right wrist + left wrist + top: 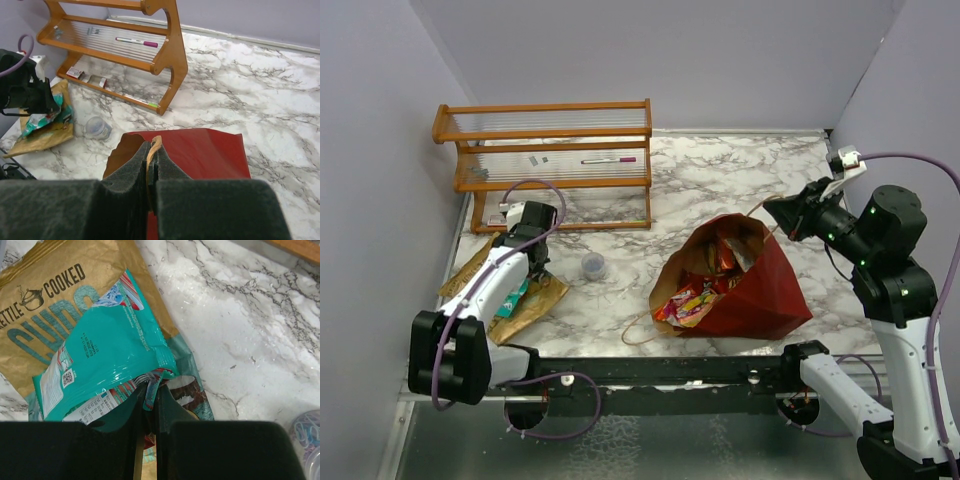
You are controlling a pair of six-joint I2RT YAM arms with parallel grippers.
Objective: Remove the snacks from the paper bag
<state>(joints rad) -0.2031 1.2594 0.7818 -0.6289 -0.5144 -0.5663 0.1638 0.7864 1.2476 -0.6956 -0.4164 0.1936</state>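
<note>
Pale lilac walls close in a white tabletop (720,170) veined with grey.

From its base at the near edge, the left arm stretches forward along the left side and bends down at the wrist. The left tool (151,392) points at the surface, its fingers nearly together, pinching the crimped edge of a teal packet (110,350). That packet lies on top of a larger tan packet (45,295) printed "KETTLE COOKED", which rests flat on the tabletop.

The right arm stands tall at the right side, elbow high, forearm reaching left. The right tool (151,150) is closed tight on a twisted tan handle (155,145) at the far rim of the paper bag (760,285).

The dark red bag slumps on its side in the middle of the tabletop, its mouth open towards the left arm. Red, orange and yellow snacks (705,285) fill the tan inside, some of them at the lip. Its other handle (635,335) loops loose on the surface in front.

A small clear round container (593,265) sits between the bag and the left tool, apart from both. A wooden rack (560,160) with ribbed clear shelves stands at the far left, a pen (610,160) lying on one shelf and small items on the lower ones, too small to make out.
</note>
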